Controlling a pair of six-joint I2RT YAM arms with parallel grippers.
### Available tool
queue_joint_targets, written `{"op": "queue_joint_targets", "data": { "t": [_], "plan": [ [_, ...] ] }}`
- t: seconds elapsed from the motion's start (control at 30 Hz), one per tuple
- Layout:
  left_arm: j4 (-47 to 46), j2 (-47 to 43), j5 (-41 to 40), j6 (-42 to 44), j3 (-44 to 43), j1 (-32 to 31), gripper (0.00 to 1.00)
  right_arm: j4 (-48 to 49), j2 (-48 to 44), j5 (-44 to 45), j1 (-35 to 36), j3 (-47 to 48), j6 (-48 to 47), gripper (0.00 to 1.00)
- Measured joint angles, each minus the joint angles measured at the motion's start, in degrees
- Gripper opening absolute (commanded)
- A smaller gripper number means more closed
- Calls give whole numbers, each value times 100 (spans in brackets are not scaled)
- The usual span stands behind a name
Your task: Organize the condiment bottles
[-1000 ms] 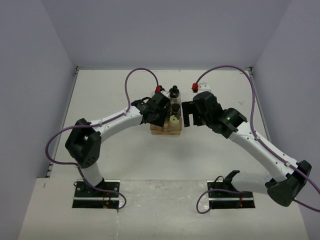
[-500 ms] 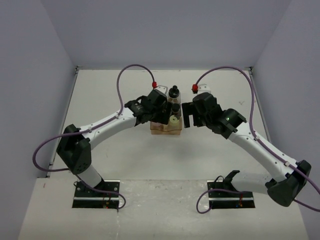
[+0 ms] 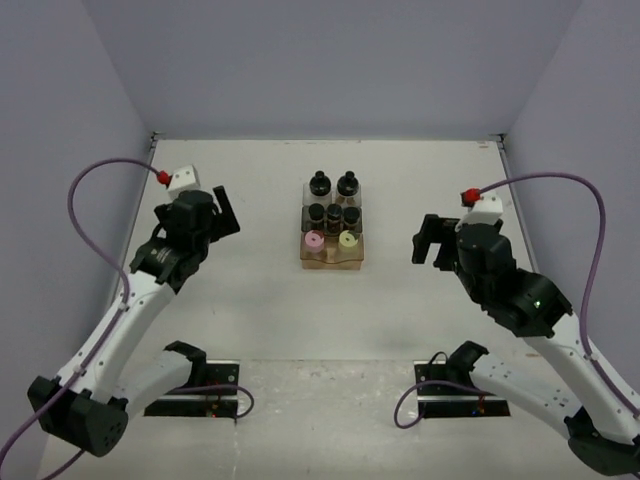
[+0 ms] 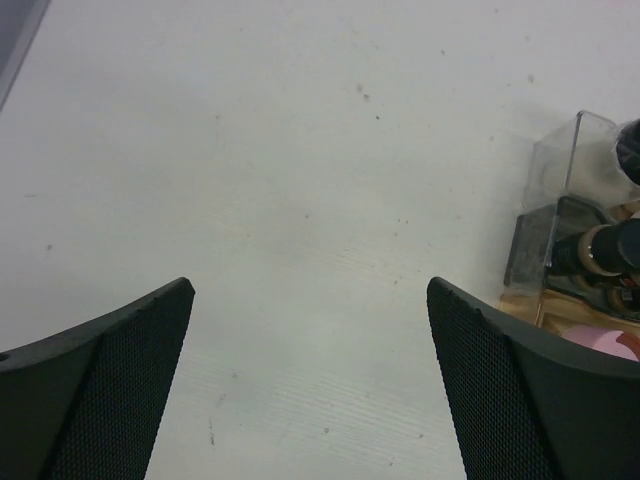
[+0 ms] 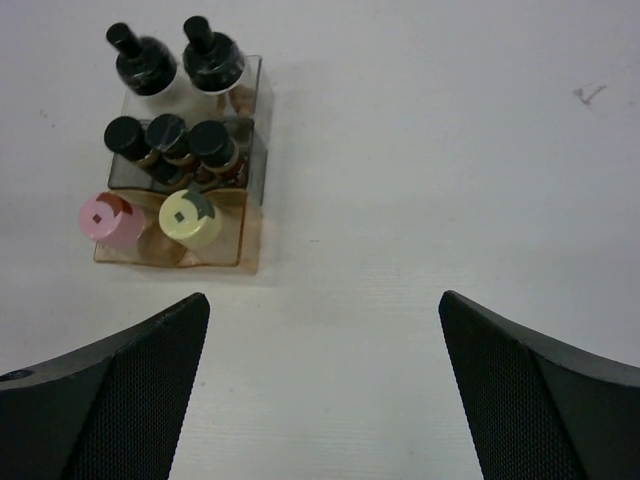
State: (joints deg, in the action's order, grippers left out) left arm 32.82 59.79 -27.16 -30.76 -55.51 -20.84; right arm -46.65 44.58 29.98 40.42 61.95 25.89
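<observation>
- All seven jars (image 5: 167, 133) stand upright in the stepped rack (image 5: 250, 245) at the middle of the bench (image 3: 240, 300). Two black-capped ones are in the far row and three black-capped ones in the middle row. The pink-capped jar (image 5: 105, 218) and the yellow-green-capped jar (image 5: 190, 218) are in the near row. The sorting looks finished, so the main danger is disturbing it.
- The left fingers (image 4: 100, 400) are spread wide and hold nothing. They hang over bare bench to the left of the rack, apart from it. A sweep to the right at this height would probably pass over the rack.
- The right fingers (image 5: 100, 400) are also spread wide and empty, out to the right of the rack and apart from it. A careless reach to the left could clip the near-row caps or drag the rack's right corner.
- The three middle-row jars sit close together, so a knock to one would likely tip its neighbours.
- The far-row jars sit highest and have narrow knobbed tops. Any arm crossing low over the rack would probably strike them first.
</observation>
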Motion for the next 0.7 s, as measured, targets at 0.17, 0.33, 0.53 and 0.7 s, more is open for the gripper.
{"op": "queue_joint_targets", "data": {
  "t": [0.17,0.33,0.53,0.7],
  "plan": [
    [315,-1051,4,63,-59,-17,100,-354,-337,555,-7,-63,297,99],
    [525,-1473,-26,310,-155,-20,100,-525,-752,785,-7,-199,479,99],
    [450,-1961,-267,592,553,-20,100,-304,-1580,798,-7,-699,382,99],
    [433,-1891,-120,649,938,-22,100,-129,-1805,741,-7,-1075,372,99]
  ]
}}
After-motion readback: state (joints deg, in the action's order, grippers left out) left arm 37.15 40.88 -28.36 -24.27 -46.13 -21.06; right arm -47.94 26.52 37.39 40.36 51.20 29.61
